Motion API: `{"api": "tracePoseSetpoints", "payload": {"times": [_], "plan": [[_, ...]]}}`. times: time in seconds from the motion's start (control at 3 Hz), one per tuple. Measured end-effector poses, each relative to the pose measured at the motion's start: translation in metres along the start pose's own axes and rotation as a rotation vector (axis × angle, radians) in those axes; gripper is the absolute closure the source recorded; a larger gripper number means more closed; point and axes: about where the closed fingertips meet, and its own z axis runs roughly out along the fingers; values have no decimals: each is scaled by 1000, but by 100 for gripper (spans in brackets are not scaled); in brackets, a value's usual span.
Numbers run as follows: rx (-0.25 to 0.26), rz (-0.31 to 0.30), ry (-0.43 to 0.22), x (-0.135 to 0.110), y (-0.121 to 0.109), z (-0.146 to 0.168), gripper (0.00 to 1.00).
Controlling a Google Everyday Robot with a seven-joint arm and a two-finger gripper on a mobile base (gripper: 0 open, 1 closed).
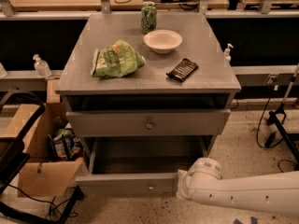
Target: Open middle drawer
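Camera view: the top drawer (117,123) looked pushed in. Below it the middle drawer (126,184) stood pulled out, with the gripper (181,186) at its front's right end, grip impossible to tell. Left of it, a cardboard box (44,177) held packets (64,143).

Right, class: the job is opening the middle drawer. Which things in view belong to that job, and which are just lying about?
Job: middle drawer, its knob; the tool, down by the right front corner of the open middle drawer.
Lying about: green bag, bowl, green can, dark packet on top; cardboard box on the floor.
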Motion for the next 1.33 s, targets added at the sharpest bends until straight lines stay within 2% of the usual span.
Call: {"api": "tracePoseSetpoints", "payload": {"times": [0.33, 0.67, 1.0, 1.33], "plan": [[-35, 10, 35, 1, 13, -7, 87], [-35, 10, 35, 1, 12, -11, 100], [-35, 10, 35, 1, 12, -11, 100], [-97, 39, 42, -1, 43, -13, 100]]}}
